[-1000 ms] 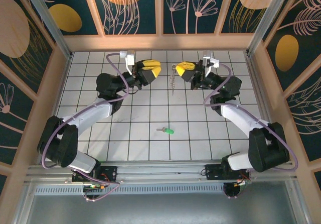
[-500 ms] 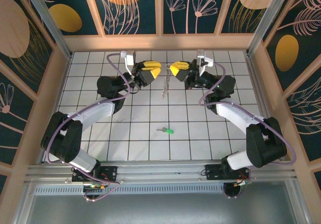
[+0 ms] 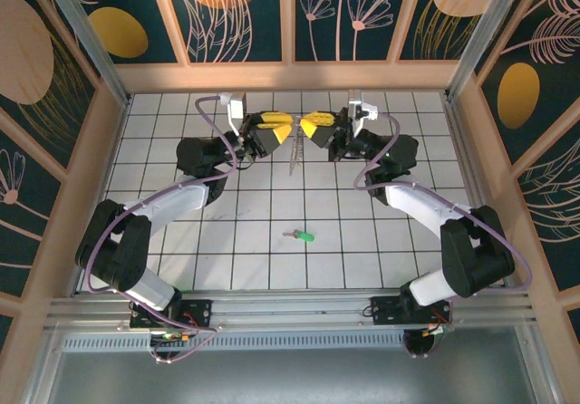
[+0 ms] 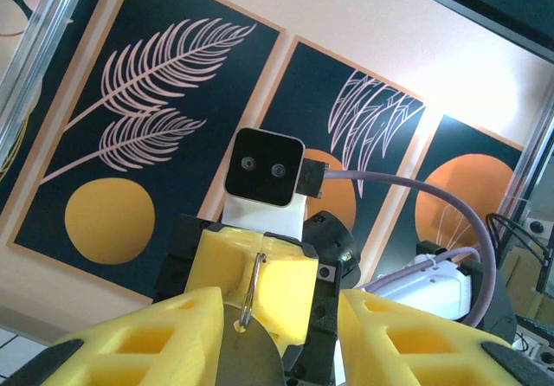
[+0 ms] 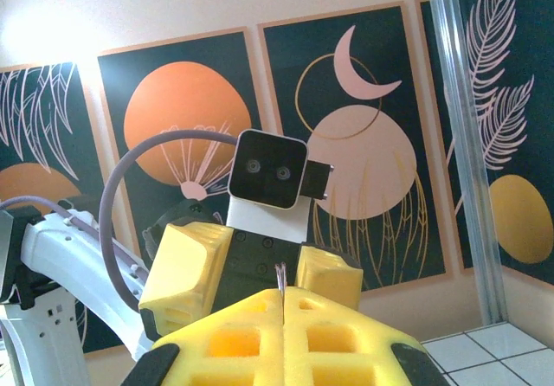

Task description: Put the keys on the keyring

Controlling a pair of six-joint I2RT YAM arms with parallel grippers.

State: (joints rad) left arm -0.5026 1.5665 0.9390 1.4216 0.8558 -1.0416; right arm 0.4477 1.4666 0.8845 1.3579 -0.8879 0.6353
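Right now both arms are up at the far end of the table [image 3: 227,232], with their yellow fingers nose to nose. The right gripper [image 3: 308,125] is squeezed tight on the keyring [image 3: 293,150], and the ring's little grey metal bits hang down under it. The left gripper [image 3: 281,129] is partly open, with a gap between its fingers [image 4: 173,338]. From the left wrist camera the thin loop sits right in that gap, but I cannot tell if the fingers touch it. The green key [image 3: 304,236] lies flat on the tiles, well apart from both grippers, so it is not on the ring yet. I think the job now is to steady or pass the ring. To do it well, the left gripper should line its gap up with the loop and close slowly. The right gripper should hold tight until the other grip is sure, or the ring may drop.
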